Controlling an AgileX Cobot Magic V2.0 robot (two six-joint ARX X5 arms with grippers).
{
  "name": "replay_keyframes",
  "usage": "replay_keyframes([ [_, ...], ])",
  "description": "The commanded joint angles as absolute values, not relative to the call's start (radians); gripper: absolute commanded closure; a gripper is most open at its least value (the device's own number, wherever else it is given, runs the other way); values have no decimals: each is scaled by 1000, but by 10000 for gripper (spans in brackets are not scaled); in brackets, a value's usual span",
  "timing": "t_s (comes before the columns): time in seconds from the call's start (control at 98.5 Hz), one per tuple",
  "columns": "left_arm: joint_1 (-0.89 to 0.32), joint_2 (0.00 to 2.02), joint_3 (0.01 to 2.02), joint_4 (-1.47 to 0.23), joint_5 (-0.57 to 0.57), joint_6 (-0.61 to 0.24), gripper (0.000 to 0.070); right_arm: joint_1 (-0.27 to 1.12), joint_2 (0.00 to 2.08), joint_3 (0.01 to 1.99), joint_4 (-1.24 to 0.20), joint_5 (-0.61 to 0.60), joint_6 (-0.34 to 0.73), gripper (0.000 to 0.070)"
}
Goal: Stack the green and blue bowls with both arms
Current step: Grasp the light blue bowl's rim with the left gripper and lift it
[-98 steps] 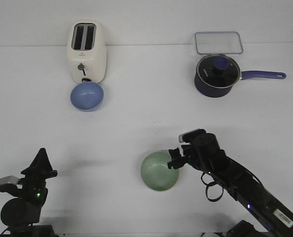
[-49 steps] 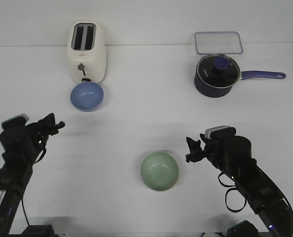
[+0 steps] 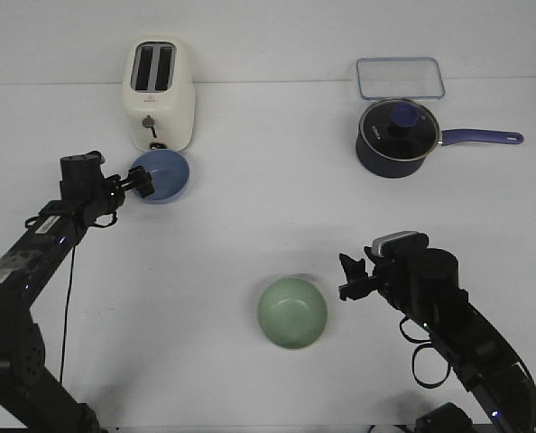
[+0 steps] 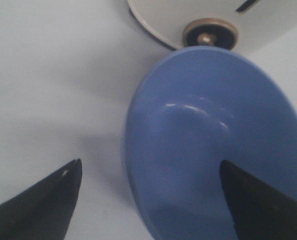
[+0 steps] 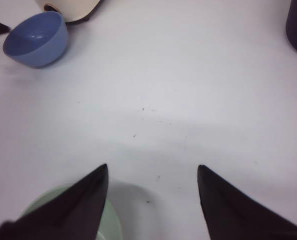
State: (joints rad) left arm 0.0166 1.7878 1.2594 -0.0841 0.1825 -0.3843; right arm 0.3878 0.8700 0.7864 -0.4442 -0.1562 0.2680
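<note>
The blue bowl (image 3: 162,174) sits upright just in front of the toaster; it fills the left wrist view (image 4: 213,145) and shows small in the right wrist view (image 5: 36,39). My left gripper (image 3: 140,183) is open at the bowl's left rim, one finger outside the rim and one over the inside, and holds nothing. The green bowl (image 3: 291,313) sits upright at the centre front and shows in the right wrist view (image 5: 111,225). My right gripper (image 3: 350,278) is open and empty, just right of the green bowl and apart from it.
A cream toaster (image 3: 159,93) stands at the back left, touching or nearly touching the blue bowl. A dark navy saucepan (image 3: 394,137) with a glass lid and long handle stands at the back right, with a clear plastic container (image 3: 400,78) behind it.
My left arm has swung up from the front left corner to the blue bowl's left rim. My right gripper has risen from the green bowl's rim and drawn back to the right.
</note>
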Motion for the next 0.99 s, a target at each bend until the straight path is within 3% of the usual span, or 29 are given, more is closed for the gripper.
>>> replay_keyframes([
  [0.0,17,1858,1318,-92,190,-376,203,392,879,796,-437,-156,257,326],
  [0.051,14,1893,1346,-106,191,-380,217,392,879,796,-437,-155,257,326],
  [0.081,12,1910,1357,-110,191,-380,268,392,878,796,-438,-155,257,326],
  [0.213,11,1930,1370,-112,193,-379,700,391,879,796,-448,-137,253,326],
  [0.396,11,1859,1370,-159,200,-369,686,335,902,794,-466,-44,251,326],
  [0.68,-40,1609,1367,-372,308,-247,686,150,976,757,-391,-53,227,327],
  [0.832,-150,1477,1276,-373,387,-242,686,106,997,754,-389,-60,203,326],
  [0.985,-349,1380,1081,-258,427,-317,686,105,997,754,-392,-83,200,326],
])
